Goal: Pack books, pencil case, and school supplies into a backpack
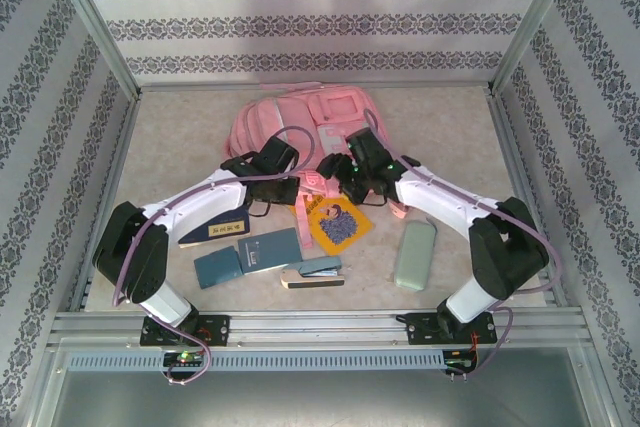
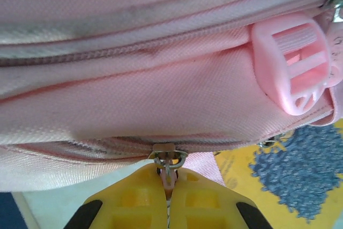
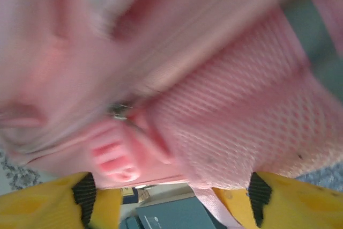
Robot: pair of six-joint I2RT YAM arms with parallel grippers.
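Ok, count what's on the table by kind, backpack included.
Backpack: 1
Books: 4 in view (navy book, teal book, second teal book, yellow book)
Pencil case: 1
Stapler: 1
Total: 7

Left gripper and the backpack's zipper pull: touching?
Touching. In the left wrist view the left gripper has its yellow jaws closed together on the zipper pull of the backpack, with the tab pinched between their tips.

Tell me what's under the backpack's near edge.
The yellow book sticks out from below the backpack. The pink fabric hides how far the book reaches under, and whether anything else lies there.
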